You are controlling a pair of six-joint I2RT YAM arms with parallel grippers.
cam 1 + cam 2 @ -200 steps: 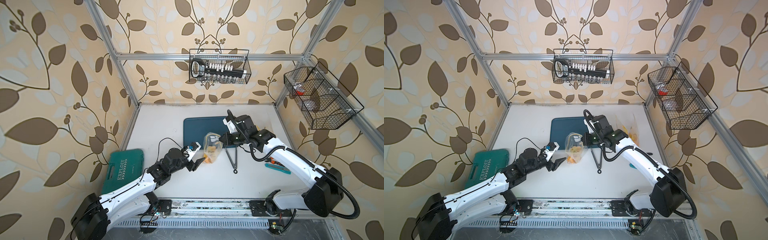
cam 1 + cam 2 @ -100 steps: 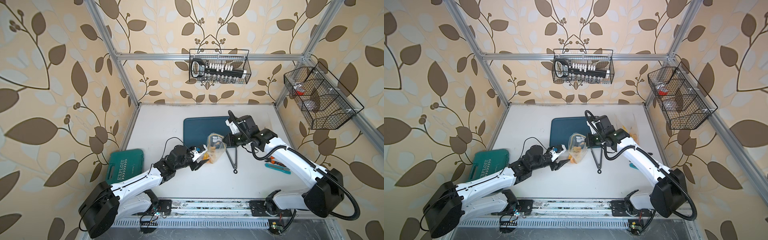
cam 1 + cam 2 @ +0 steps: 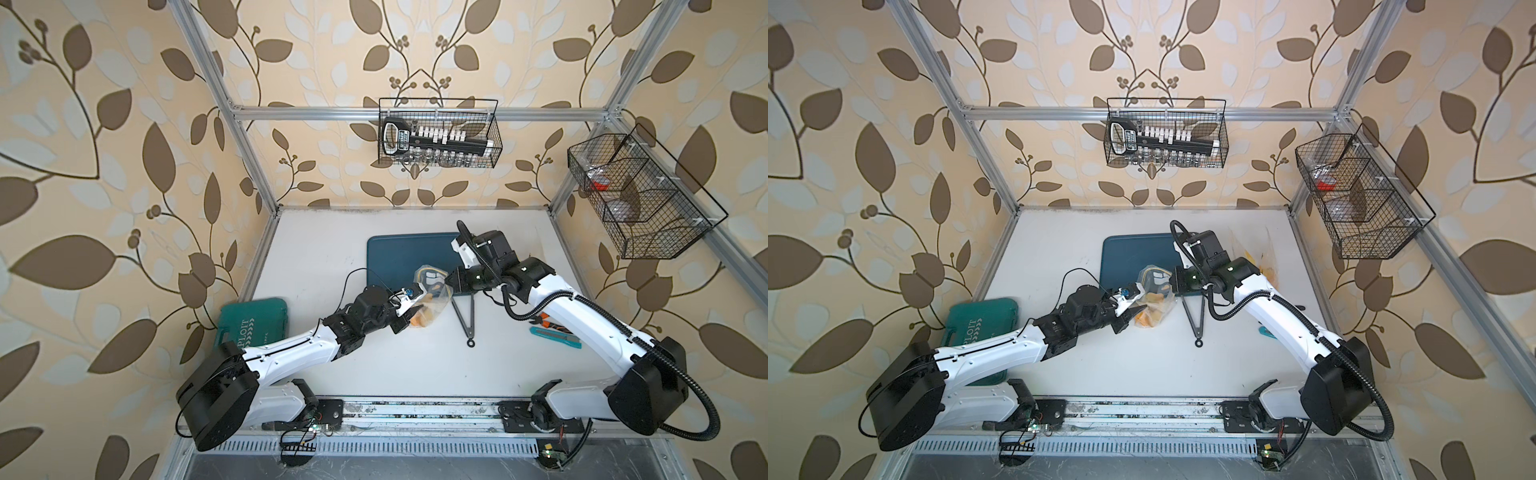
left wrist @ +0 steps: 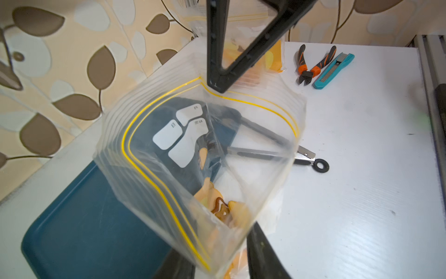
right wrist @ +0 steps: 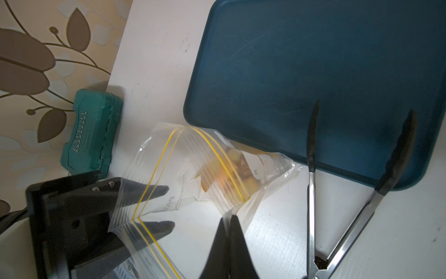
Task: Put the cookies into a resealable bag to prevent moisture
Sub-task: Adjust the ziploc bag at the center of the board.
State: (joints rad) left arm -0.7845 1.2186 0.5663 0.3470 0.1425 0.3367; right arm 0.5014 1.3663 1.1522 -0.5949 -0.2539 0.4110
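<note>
Two pincers, both mine, are sharing one clear zip bag (image 4: 241, 169). I am clamping R pincer (image 5: 229, 224) shut on the bag's rim, holding that side off the table. L pincer (image 5: 166, 209) is standing w/ jaws parted, the opposite rim corner lying between its fingers (image 5: 154, 190); no pinch is showing. Bag mouth is gaping between L & R pincers. Cookies (image 4: 218, 207), orange-yellow & brown, are sitting inside the bag at its bottom, just ahead of L pincer's tips & below R pincer. Blue tray (image 5: 313, 72) is lying ahead of R pincer; tongs (image 5: 311, 193) are resting just beside R pincer, arms spread, tips on tray. Green case (image 5: 91, 130) is lying well behind L pincer, near the wall. Pliers (image 4: 311, 65) & cutter (image 4: 334, 70) are lying well apart from L pincer, beyond R pincer.
</note>
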